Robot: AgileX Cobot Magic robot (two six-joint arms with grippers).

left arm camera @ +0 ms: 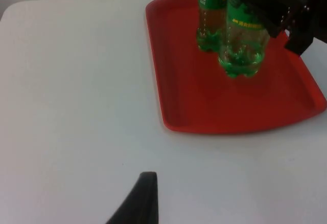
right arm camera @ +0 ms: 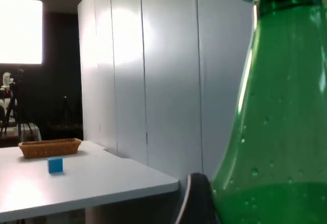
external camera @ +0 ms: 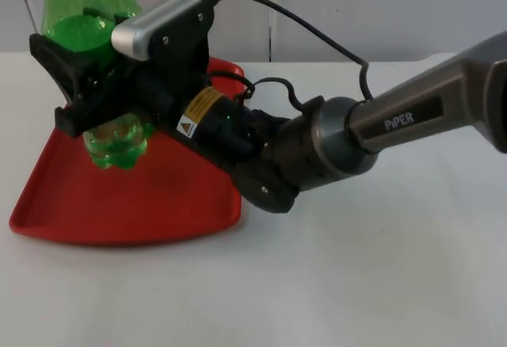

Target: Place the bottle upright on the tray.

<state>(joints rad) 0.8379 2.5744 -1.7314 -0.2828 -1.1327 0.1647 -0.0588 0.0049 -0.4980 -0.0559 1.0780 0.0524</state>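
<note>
The white table point(external camera: 380, 268) carries a red tray point(external camera: 119, 204) near its far left corner, seen also from the left wrist point(left arm camera: 230, 106). The right gripper point(external camera: 75, 85) reaches over the tray, its black fingers pinching a green bottle point(external camera: 115, 145) about its middle. The bottle point(left arm camera: 242, 50) is upright, long axis vertical, neck pointing up, base over the tray; whether it touches cannot be told. A second green bottle point(left arm camera: 209, 19) stands upright just behind it. The left gripper point(left arm camera: 138, 203) waits above bare table beside the tray; it is open.
</note>
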